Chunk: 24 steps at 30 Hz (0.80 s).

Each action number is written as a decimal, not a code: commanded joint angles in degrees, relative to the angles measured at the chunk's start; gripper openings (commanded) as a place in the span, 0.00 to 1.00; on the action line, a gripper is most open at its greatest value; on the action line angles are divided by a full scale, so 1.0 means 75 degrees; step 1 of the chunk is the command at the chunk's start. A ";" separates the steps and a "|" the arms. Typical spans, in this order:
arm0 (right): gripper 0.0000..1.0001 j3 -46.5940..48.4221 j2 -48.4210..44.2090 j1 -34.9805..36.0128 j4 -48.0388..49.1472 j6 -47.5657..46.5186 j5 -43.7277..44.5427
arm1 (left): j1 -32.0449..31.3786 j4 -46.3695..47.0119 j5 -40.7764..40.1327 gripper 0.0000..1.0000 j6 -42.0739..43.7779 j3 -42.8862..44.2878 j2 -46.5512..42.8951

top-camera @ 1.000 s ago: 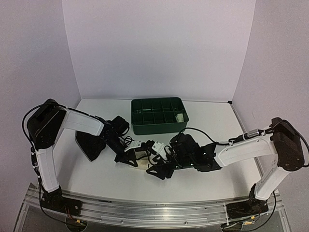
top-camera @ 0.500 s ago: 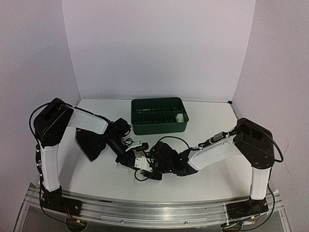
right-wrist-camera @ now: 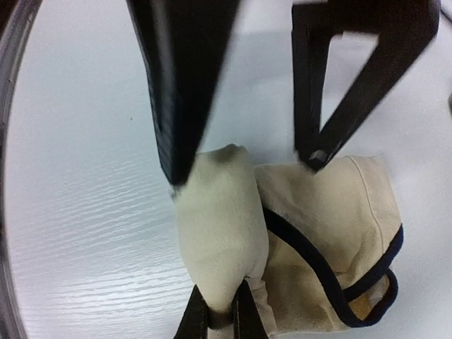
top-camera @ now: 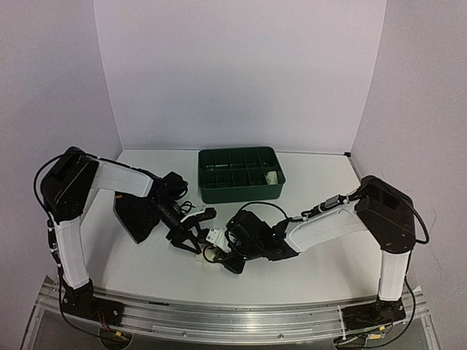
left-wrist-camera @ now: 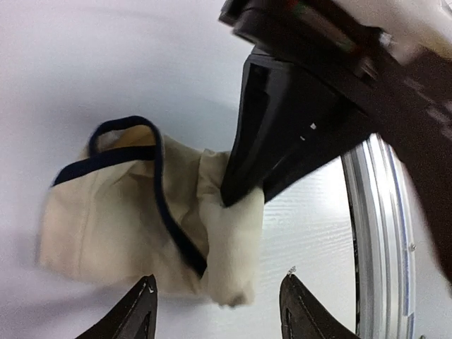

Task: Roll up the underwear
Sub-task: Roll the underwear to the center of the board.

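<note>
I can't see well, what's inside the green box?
The green box is split into compartments. A pale bundle sits in one at its right end. The rest look empty, but its near wall hides the front ones' bottoms.

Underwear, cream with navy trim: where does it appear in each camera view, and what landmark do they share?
Top external: too hidden to pick out.
Left wrist: underwear centre-left.
Right wrist: lower centre-right.
Shared landmark: its navy trim, wrist views only.
</note>
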 commanded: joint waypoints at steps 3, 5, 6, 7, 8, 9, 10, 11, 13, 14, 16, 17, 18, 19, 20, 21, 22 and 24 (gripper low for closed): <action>0.00 -0.0107 0.0132 -0.0329 -0.0666 0.3479 -0.2931 | 0.0144 0.0714 -0.0154 0.59 0.2205 -0.1442 -0.2211; 0.00 -0.0015 0.0383 -0.0465 -0.0590 0.4303 -0.3276 | 0.0138 0.1218 -0.0201 0.58 0.2665 -0.1984 -0.2649; 0.00 0.0022 0.0505 -0.0531 -0.0524 0.4565 -0.3409 | 0.0141 0.1426 -0.0201 0.58 0.2990 -0.2293 -0.2867; 0.00 0.0071 0.0622 -0.0601 -0.0468 0.4793 -0.3542 | 0.0137 0.1614 -0.0200 0.59 0.3337 -0.2601 -0.3068; 0.00 0.0138 0.0731 -0.0676 -0.0426 0.4968 -0.3673 | 0.0119 0.1769 -0.0197 0.60 0.3715 -0.2905 -0.3243; 0.00 0.0230 0.0860 -0.0740 -0.0410 0.5183 -0.3836 | 0.0031 0.1971 -0.0270 0.62 0.3904 -0.3102 -0.3391; 0.00 0.0325 0.0971 -0.0798 -0.0390 0.5421 -0.3985 | -0.0095 0.2180 -0.0371 0.64 0.4032 -0.3270 -0.3522; 0.00 0.0411 0.1077 -0.0861 -0.0353 0.5669 -0.4148 | -0.0280 0.2483 -0.0604 0.64 0.4030 -0.3391 -0.3597; 0.00 0.0521 0.1295 -0.1004 -0.0205 0.6087 -0.4500 | -0.0685 0.3352 -0.1196 0.66 0.3849 -0.3555 -0.3604; 0.00 0.0534 0.1383 -0.1068 -0.0141 0.6212 -0.4630 | -0.0868 0.3659 -0.1519 0.66 0.3644 -0.3540 -0.3516; 0.00 0.0504 0.1456 -0.1164 -0.0035 0.6419 -0.4740 | -0.1039 0.3961 -0.1975 0.66 0.3377 -0.3284 -0.3203; 0.00 0.0480 0.1473 -0.1207 -0.0002 0.6496 -0.4766 | -0.1087 0.3984 -0.2191 0.66 0.3296 -0.3124 -0.3025; 0.00 0.0459 0.1478 -0.1234 0.0011 0.6539 -0.4785 | -0.1109 0.4012 -0.2377 0.66 0.3236 -0.3033 -0.2853; 0.00 0.0449 0.1488 -0.1255 0.0021 0.6572 -0.4818 | -0.1122 0.4056 -0.2563 0.66 0.3257 -0.2996 -0.2667; 0.00 0.0442 0.1500 -0.1274 0.0028 0.6601 -0.4847 | -0.1133 0.4091 -0.2730 0.64 0.3298 -0.2967 -0.2499; 0.00 0.0442 0.1522 -0.1281 0.0029 0.6614 -0.4866 | -0.1138 0.4087 -0.2826 0.62 0.3416 -0.2971 -0.2403; 0.00 0.0446 0.1541 -0.1285 0.0035 0.6624 -0.4864 | -0.1143 0.4069 -0.2846 0.58 0.3555 -0.2995 -0.2339; 0.00 0.0454 0.1562 -0.1304 0.0041 0.6647 -0.4823 | -0.1170 0.4070 -0.2816 0.50 0.3850 -0.3097 -0.2285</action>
